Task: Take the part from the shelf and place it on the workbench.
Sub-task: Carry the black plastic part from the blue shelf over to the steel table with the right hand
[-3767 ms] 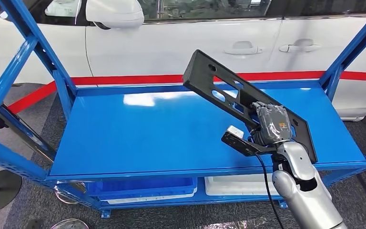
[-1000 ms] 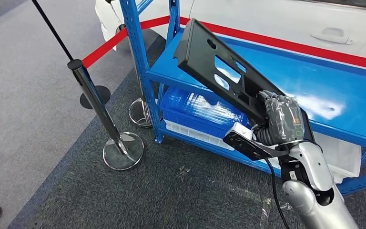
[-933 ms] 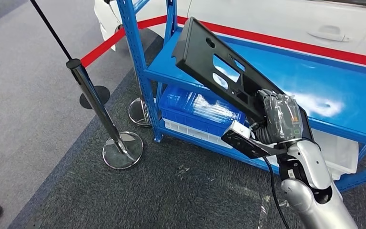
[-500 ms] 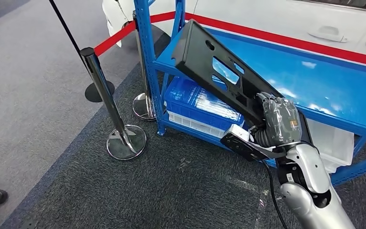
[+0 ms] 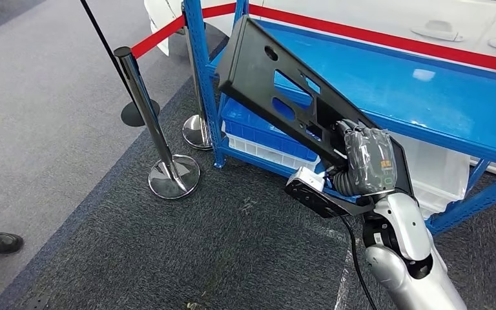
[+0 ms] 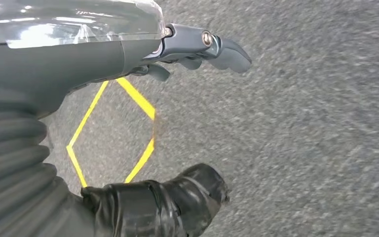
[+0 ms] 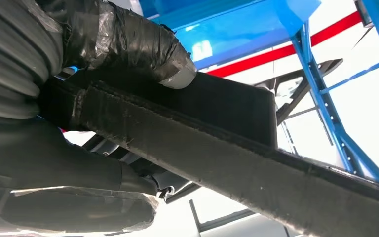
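Head view looks down from high at the shelf (image 5: 420,97); wrist views sit close behind each hand.

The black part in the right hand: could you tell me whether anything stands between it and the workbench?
That cannot be judged: no workbench is visible. The right hand grips the black part tilted in front of the blue shelf. Beside its raised end stand a chrome stanchion and the shelf's upright.

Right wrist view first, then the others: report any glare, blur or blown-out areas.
Right wrist view: background beyond the blue shelf frame is blown out white; the black part in the right hand reads dark and close. Head view: ceiling lights glare on the shelf top; otherwise sharp. Left wrist view: the carpet is slightly motion-blurred; highlights on the left hand.
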Available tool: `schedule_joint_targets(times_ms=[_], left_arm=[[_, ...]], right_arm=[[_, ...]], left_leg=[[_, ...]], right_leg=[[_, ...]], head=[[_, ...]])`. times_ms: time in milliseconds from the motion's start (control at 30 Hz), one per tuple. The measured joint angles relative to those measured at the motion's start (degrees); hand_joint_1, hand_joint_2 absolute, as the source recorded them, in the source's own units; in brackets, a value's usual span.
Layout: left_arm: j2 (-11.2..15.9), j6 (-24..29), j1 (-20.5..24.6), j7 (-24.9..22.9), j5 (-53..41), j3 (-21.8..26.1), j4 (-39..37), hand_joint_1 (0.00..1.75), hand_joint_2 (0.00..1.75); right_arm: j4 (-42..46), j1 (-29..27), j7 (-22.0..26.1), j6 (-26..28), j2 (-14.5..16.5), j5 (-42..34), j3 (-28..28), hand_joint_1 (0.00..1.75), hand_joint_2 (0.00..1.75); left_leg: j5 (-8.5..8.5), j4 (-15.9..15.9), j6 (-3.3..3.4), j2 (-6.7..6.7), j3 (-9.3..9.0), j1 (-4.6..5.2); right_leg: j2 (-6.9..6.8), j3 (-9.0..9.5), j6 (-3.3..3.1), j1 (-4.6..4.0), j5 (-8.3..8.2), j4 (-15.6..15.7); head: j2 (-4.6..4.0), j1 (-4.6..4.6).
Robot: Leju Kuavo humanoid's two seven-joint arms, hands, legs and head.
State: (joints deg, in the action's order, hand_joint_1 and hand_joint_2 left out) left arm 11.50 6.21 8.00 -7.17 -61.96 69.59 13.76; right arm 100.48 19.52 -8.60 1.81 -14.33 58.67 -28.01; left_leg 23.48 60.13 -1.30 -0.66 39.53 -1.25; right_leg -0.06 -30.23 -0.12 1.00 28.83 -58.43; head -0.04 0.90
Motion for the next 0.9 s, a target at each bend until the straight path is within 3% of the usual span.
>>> schedule_joint_targets(times_ms=[100, 133, 167, 200, 267, 333, 367, 400, 467, 500, 533, 600, 633, 667, 700, 733, 800, 867, 900], left_arm=[[0.3, -1.1, -0.1, -0.3, -0.2, 0.0, 0.0, 0.0, 1.75], [0.4, -1.6, -0.1, -0.4, -0.4, 0.0, 0.0, 0.0, 1.75], [0.5, -1.9, -0.1, -0.4, -0.6, 0.0, 0.0, 0.0, 1.75], [0.5, -2.1, -0.1, -0.4, -0.6, 0.0, 0.0, 0.0, 1.75], [0.7, -2.3, 0.0, -0.3, -0.7, 0.0, 0.0, 0.0, 1.75], [0.9, -2.3, 0.3, -0.2, -0.7, 0.0, 0.0, 0.0, 1.75], [1.0, -2.3, 0.5, -0.2, -0.7, 0.0, 0.0, 0.0, 1.75], [1.1, -2.3, 0.6, -0.1, -0.7, 0.0, 0.0, 0.0, 1.75], [1.3, -2.3, 0.6, 0.1, -0.8, 0.0, 0.0, 0.0, 1.75], [1.3, -2.4, 0.4, 0.3, -0.9, 0.0, 0.0, 0.0, 1.75], [1.3, -2.5, 0.2, 0.6, -1.0, 0.0, 0.0, 0.0, 1.75], [1.3, -2.7, 0.1, 1.1, -1.3, 0.0, -0.1, 0.0, 1.75], [1.3, -2.9, 0.1, 1.4, -1.4, 0.0, -0.1, 0.0, 1.75], [1.3, -3.1, 0.1, 1.8, -1.5, 0.0, -0.1, 0.0, 1.75], [1.3, -3.3, 0.0, 2.2, -1.7, 0.0, -0.1, 0.0, 1.75], [1.3, -3.4, 0.0, 2.6, -1.9, 0.0, -0.1, 0.0, 1.75], [1.1, -3.6, -0.3, 3.2, -2.5, -0.1, -0.1, 0.0, 1.75], [0.9, -3.6, -0.6, 3.7, -3.0, -0.2, -0.2, 0.0, 1.75], [0.7, -3.7, -0.7, 4.0, -3.1, -0.3, -0.2, 0.0, 1.75]], right_arm=[[-0.8, 0.7, -0.1, 0.5, 1.0, 0.3, -0.8, 1.75, 1.75], [-1.2, 1.0, -0.2, 0.7, 1.4, 0.5, -1.1, 1.75, 1.75], [-1.5, 1.3, -0.3, 0.9, 1.8, 0.7, -1.6, 1.75, 1.75], [-1.8, 1.4, -0.3, 1.0, 2.1, 0.9, -2.0, 1.75, 1.75], [-2.2, 1.6, -0.5, 1.2, 2.4, 1.2, -2.4, 1.75, 1.75], [-2.4, 1.6, -0.7, 1.2, 2.6, 1.3, -2.5, 1.75, 1.75], [-2.5, 1.8, -0.8, 1.3, 2.6, 1.3, -2.5, 1.75, 1.75], [-2.6, 1.9, -0.9, 1.4, 2.7, 1.3, -2.6, 1.75, 1.75], [-2.9, 2.2, -0.9, 1.4, 2.7, 1.4, -3.0, 1.75, 1.75], [-3.1, 2.2, -0.9, 1.4, 2.8, 1.4, -3.2, 1.75, 1.75], [-3.2, 2.1, -1.0, 1.4, 2.8, 1.5, -3.3, 1.75, 1.75], [-3.3, 2.0, -1.2, 1.4, 2.7, 1.6, -3.4, 1.75, 1.75], [-3.4, 1.9, -1.4, 1.4, 2.7, 1.6, -3.5, 1.75, 1.75], [-3.3, 1.7, -1.6, 1.5, 2.7, 1.7, -3.5, 1.75, 1.75], [-3.3, 1.3, -1.9, 1.5, 2.6, 1.8, -3.4, 1.75, 1.75], [-3.0, 0.7, -2.2, 1.4, 2.2, 1.7, -3.3, 1.75, 1.75], [-1.8, -1.0, -2.7, 0.9, 1.0, 1.3, -2.4, 1.75, 1.75], [0.2, -2.9, -2.8, 0.2, -0.7, 0.4, -0.7, 1.75, 1.75], [1.1, -3.7, -2.6, -0.2, -1.5, -0.1, 0.3, 1.75, 1.75]], left_leg=[[8.31, 8.2, -0.51, 0.22, 2.21, -0.12], [9.92, 11.6, -0.61, 0.22, 2.64, -0.12], [10.01, 14.1, -0.68, 0.23, 2.59, -0.11], [8.76, 15.0, -0.68, 0.25, 1.86, -0.09], [5.5, 11.7, -0.48, 0.87, -2.22, -0.02], [6.08, 3.5, -0.07, 2.51, -8.18, 0.4], [6.92, 0.2, 0.22, 3.07, -10.18, 0.68], [7.54, -1.8, 0.51, 3.13, -11.04, 0.97], [6.54, -2.7, 1.32, 2.33, -10.5, 0.97], [5.8, -2.9, 1.68, 1.9, -10.0, 0.85], [4.97, -3.1, 2.08, 1.55, -9.39, 0.68], [3.47, -3.1, 2.64, 0.73, -7.76, 0.61], [2.8, -3.0, 2.82, 0.27, -6.84, 0.63], [2.17, -2.8, 2.87, -0.23, -5.9, 0.67], [1.62, -2.7, 2.84, -0.81, -4.97, 0.7], [1.06, -2.5, 2.78, -1.41, -4.04, 0.72], [0.09, -2.2, 2.53, -2.58, -2.44, 0.69], [-0.83, -2.0, 2.04, -3.68, -1.52, 0.67], [-1.29, -2.0, 1.73, -4.22, -1.32, 0.61]], right_leg=[[-0.38, -2.32, -1.3, -0.25, -2.11, 0.0], [-0.54, -3.26, -1.46, -0.4, -2.79, -0.1], [-0.7, -4.28, -1.54, -0.53, -3.47, -0.2], [-0.92, -5.31, -1.56, -0.62, -4.1, -0.4], [-1.45, -7.15, -1.4, -0.75, -5.22, -0.9], [-2.2, -8.13, -0.97, -0.93, -6.07, -1.2], [-2.69, -8.25, -0.69, -0.98, -6.53, -1.2], [-3.26, -8.31, -0.4, -1.0, -7.03, -1.0], [-3.89, -8.5, 0.24, -0.91, -7.73, -0.7], [-3.3, -8.86, 0.61, -0.87, -6.93, -1.1], [-2.33, -9.29, 0.95, -0.85, -5.09, -2.3], [-0.36, -10.34, 1.35, -0.84, 0.82, -7.5], [-0.06, -10.66, 1.36, -0.84, 3.05, -10.8], [0.01, -10.67, 1.31, -0.85, 3.95, -13.7], [0.03, -10.1, 1.19, -0.86, 3.33, -15.2], [0.14, -8.81, 1.0, -0.86, 1.69, -15.0], [1.56, -4.17, 0.42, -0.86, -0.73, -10.0], [3.39, 1.01, -0.07, -0.91, 0.59, -2.3], [3.72, 2.43, -0.19, -1.01, 1.42, 0.0]], head=[[0.01, 0.43], [0.01, 0.48], [0.0, 0.51], [0.0, 0.54], [0.0, 0.56], [0.01, 0.56], [0.01, 0.52], [0.01, 0.61], [0.01, 0.64], [0.01, 0.67], [0.0, 0.54], [0.0, 0.45], [0.0, 0.43], [0.0, 0.44], [0.0, 0.45], [0.0, 0.45], [0.0, 0.46], [0.01, 0.55], [0.01, 0.54]])
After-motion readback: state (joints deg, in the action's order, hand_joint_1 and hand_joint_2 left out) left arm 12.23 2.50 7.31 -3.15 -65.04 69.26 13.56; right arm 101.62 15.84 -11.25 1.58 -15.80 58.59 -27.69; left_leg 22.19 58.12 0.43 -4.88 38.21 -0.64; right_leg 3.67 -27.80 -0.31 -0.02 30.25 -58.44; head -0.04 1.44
